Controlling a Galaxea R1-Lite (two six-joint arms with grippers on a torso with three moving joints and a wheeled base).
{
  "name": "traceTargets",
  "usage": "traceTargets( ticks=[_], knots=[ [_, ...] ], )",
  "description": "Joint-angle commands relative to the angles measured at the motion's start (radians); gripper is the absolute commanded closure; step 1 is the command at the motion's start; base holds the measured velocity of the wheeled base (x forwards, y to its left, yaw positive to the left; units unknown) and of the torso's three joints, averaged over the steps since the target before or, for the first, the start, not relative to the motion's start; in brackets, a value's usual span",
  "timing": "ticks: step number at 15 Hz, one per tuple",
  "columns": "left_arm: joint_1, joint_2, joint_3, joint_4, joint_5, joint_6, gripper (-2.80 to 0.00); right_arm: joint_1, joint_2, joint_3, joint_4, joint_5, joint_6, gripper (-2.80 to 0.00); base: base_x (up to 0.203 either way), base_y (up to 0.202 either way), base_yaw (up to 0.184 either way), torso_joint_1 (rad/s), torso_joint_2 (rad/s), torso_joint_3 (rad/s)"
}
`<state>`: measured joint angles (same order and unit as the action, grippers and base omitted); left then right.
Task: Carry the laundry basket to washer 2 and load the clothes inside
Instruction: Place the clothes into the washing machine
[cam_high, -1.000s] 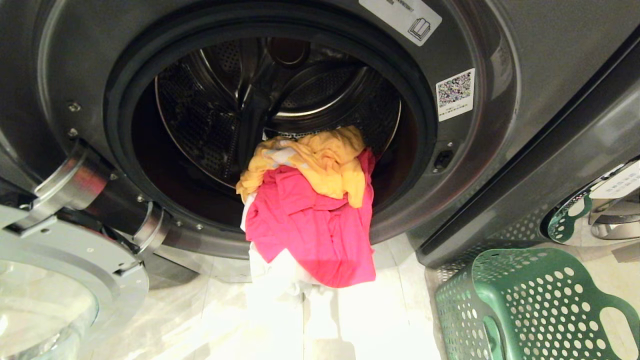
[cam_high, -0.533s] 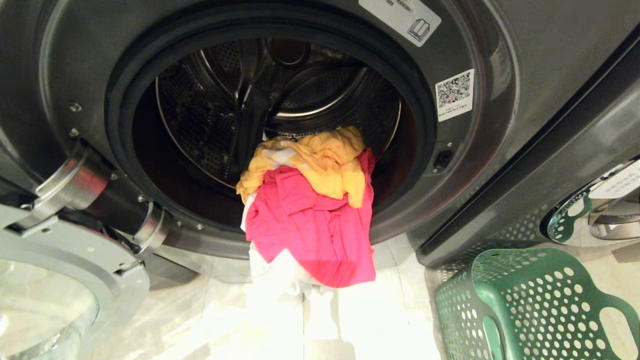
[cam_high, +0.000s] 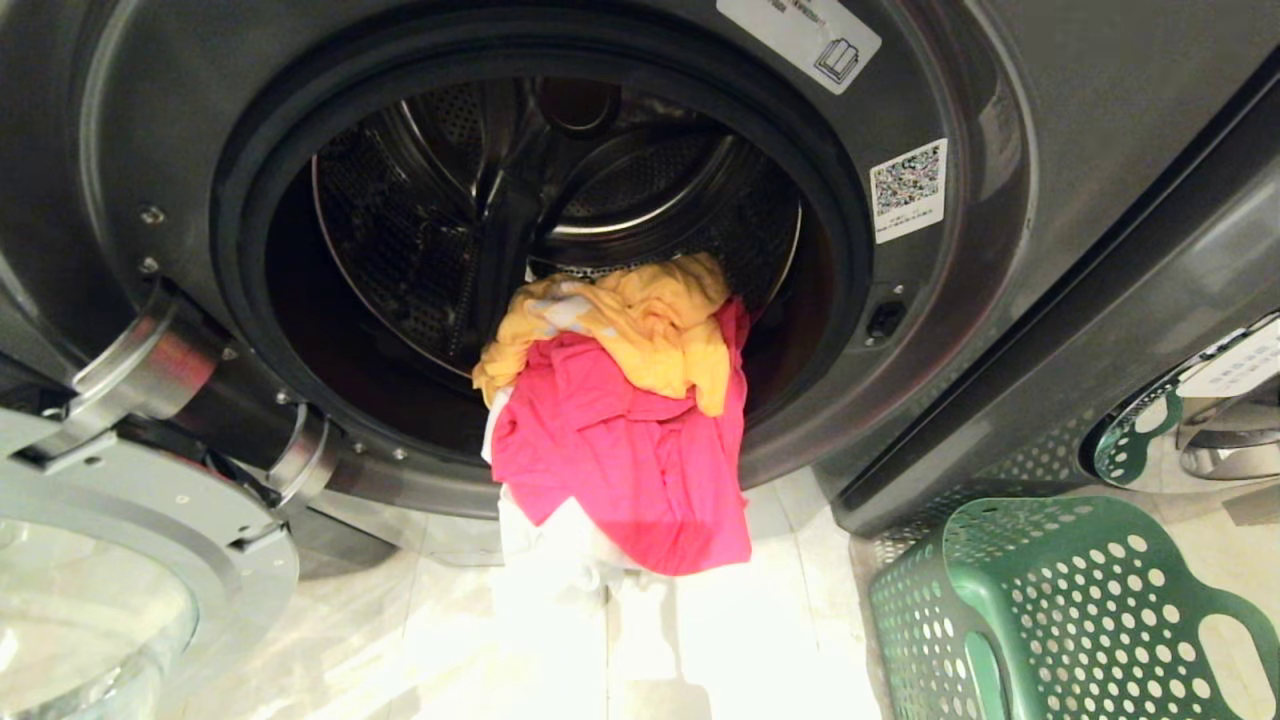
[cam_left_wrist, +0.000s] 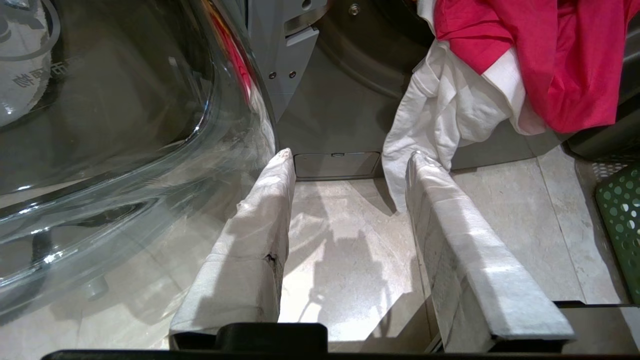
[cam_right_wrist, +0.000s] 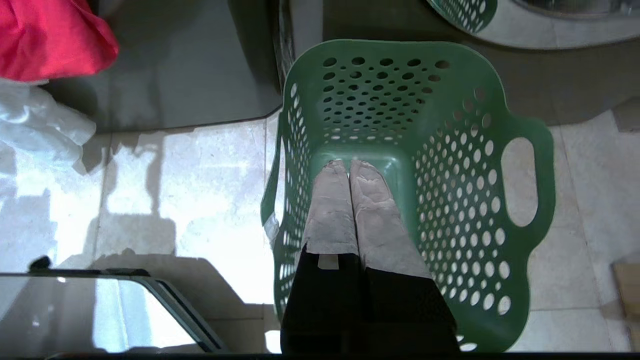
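Note:
The dark grey washer (cam_high: 1000, 250) stands with its door swung open; its number label is out of view. The clothes hang half out over the drum's lip: a yellow-orange garment (cam_high: 650, 320) on top, a pinkish-red one (cam_high: 620, 450) below and a white one (cam_high: 560, 550) drooping toward the floor. The green laundry basket (cam_high: 1060, 600) sits empty on the floor to the right. My left gripper (cam_left_wrist: 350, 155) is open, low in front of the washer, beside the white garment (cam_left_wrist: 440, 110). My right gripper (cam_right_wrist: 349, 162) is shut and empty over the inside of the basket (cam_right_wrist: 465, 200).
The open glass door (cam_high: 110, 560) juts out at the left, close beside my left gripper. A second washer's closed door (cam_high: 1190, 420) is at the right, just behind the basket. Pale floor tiles (cam_high: 760, 640) lie between the door and the basket.

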<state>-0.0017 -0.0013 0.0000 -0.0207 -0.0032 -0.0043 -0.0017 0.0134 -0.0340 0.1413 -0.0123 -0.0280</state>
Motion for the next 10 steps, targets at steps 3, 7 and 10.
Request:
traceTargets(
  ticks=[3,7,10],
  knots=[
    [0.000,0.001,0.008,-0.001,0.000,0.000,0.00,0.000,-0.012,0.000,0.006,0.040,-0.112,0.00,0.000,0.000,0.000,0.000,0.00,0.000],
    [0.000,0.001,0.008,-0.001,0.000,0.000,0.00,0.003,-0.004,-0.004,0.015,0.052,-0.122,0.00,0.000,0.000,0.000,0.000,0.00,0.000],
    [0.000,0.001,0.008,-0.001,-0.001,0.004,0.00,0.003,-0.010,0.000,-0.002,0.063,-0.176,0.00,0.000,0.000,0.000,0.000,0.00,0.000]
  ],
)
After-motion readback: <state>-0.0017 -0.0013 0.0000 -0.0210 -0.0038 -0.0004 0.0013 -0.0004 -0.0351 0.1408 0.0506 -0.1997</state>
